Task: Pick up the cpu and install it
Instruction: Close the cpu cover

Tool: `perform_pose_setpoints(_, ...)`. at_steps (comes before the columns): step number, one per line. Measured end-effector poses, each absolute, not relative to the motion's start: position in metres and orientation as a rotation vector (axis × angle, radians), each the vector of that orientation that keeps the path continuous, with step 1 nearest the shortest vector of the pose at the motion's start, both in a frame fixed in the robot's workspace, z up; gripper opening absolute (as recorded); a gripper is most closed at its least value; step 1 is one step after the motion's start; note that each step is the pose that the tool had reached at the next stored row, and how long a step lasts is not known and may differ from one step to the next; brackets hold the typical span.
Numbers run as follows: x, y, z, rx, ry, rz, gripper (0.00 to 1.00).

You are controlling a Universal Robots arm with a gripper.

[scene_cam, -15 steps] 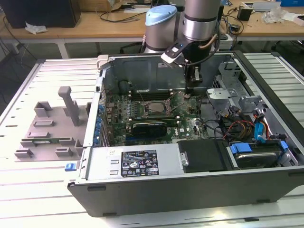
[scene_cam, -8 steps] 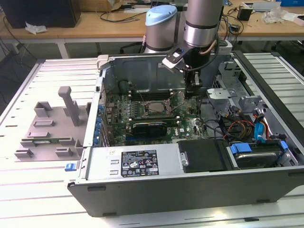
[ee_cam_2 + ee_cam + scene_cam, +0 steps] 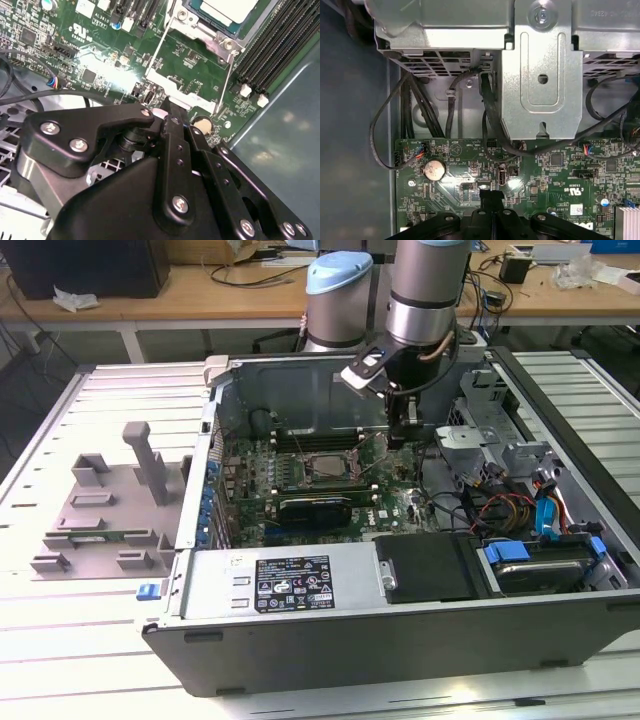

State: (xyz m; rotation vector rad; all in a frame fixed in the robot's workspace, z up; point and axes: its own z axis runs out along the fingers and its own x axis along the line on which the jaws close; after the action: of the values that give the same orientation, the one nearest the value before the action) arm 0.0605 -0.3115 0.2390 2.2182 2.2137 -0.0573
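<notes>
In the exterior view the open computer case (image 3: 400, 640) lies on its side with the green motherboard (image 3: 385, 510) showing. The cpu (image 3: 325, 468) lies flat inside the metal-framed socket (image 3: 300, 472). In the second wrist view it is a pale silvery square (image 3: 227, 9) within the socket frame (image 3: 200, 37), with the thin wire lever (image 3: 225, 75) beside it. My gripper (image 3: 398, 438) hangs low over the board, just to the exterior view's right of the socket. Its black fingers (image 3: 172, 117) are shut together, nothing visible between them, their tip at the socket's metal tab (image 3: 175, 95). The first wrist view shows the gripper (image 3: 490, 192) tip over the board.
A grey fixture tray (image 3: 110, 510) holding a green memory stick (image 3: 100, 536) lies at the exterior view's left. A graphics card (image 3: 315, 508), power supply (image 3: 290, 585), drive cage (image 3: 542, 90) and loose cables (image 3: 500, 510) crowd the case. A coin cell (image 3: 434, 170) sits near the fingers.
</notes>
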Motion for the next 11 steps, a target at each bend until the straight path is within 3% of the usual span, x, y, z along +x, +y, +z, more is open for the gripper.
perform_pose_setpoints(11, 0.035, -0.309, 0.240, 2.207, 2.202, -0.032, 0.11)
